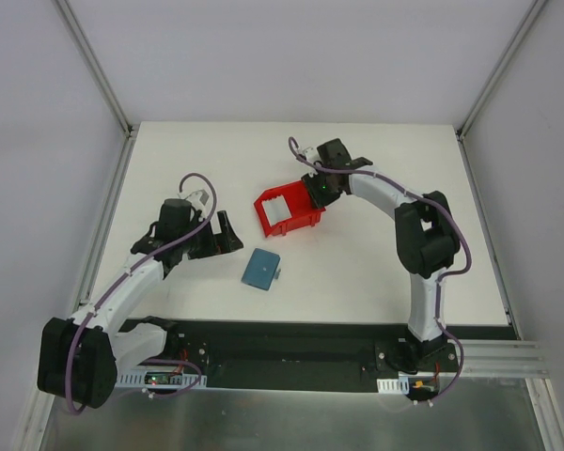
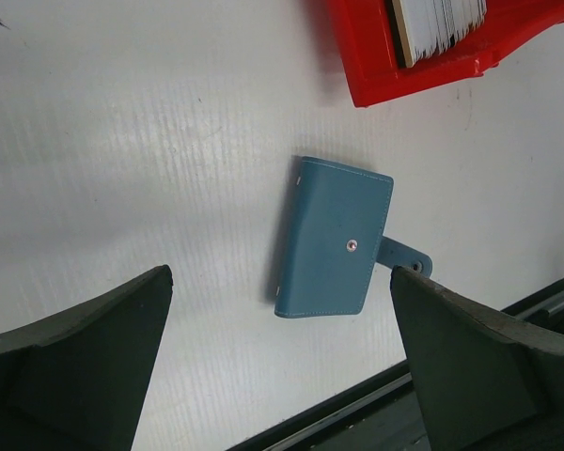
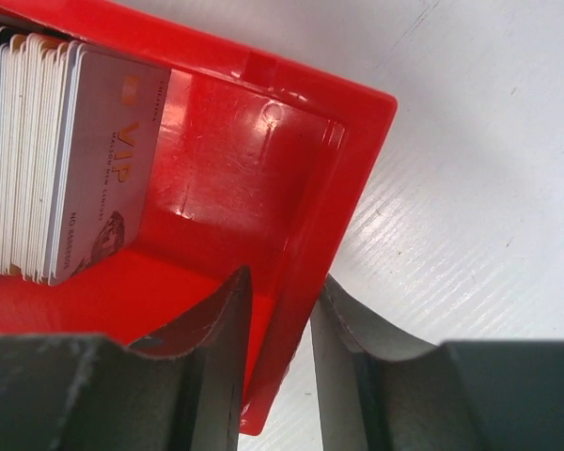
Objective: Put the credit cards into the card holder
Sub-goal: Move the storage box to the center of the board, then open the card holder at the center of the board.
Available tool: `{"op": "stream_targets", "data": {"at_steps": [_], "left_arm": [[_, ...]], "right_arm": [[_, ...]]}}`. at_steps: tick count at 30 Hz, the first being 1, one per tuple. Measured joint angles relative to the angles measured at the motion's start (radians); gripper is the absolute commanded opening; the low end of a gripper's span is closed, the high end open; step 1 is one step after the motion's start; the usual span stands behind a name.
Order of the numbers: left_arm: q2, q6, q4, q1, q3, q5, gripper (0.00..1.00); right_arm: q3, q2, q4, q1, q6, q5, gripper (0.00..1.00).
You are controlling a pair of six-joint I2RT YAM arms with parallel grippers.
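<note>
The card holder [image 1: 261, 269] is a teal wallet lying closed on the white table, its snap strap sticking out to one side; it also shows in the left wrist view [image 2: 336, 237]. The credit cards [image 1: 279, 206] stand as a stack of several pale cards inside a red bin [image 1: 291, 218], the front one marked VIP [image 3: 103, 160]. My right gripper [image 1: 320, 193] is part open around the bin's right wall [image 3: 291, 244], one finger inside and one outside. My left gripper [image 1: 227, 233] is open and empty, just left of the wallet, above the table.
The red bin [image 2: 376, 56] sits tilted behind the wallet, near the table's middle. A black base strip [image 1: 291, 343] runs along the near edge. Metal frame posts [image 1: 103, 85] stand at the back corners.
</note>
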Motion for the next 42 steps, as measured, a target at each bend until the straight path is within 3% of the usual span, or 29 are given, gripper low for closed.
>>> {"op": "stream_targets", "data": {"at_steps": [19, 36, 42], "left_arm": [[0.039, 0.000, 0.041, 0.000, -0.032, 0.041, 0.99], [0.057, 0.000, 0.071, -0.013, -0.038, 0.064, 0.99], [0.058, -0.001, 0.077, -0.013, -0.053, 0.063, 0.99]], "right_arm": [[-0.017, -0.010, -0.005, 0.000, -0.001, 0.003, 0.30], [-0.025, -0.047, -0.041, -0.014, 0.035, 0.007, 0.70], [0.012, -0.145, -0.043, -0.033, 0.064, 0.008, 0.70]]}}
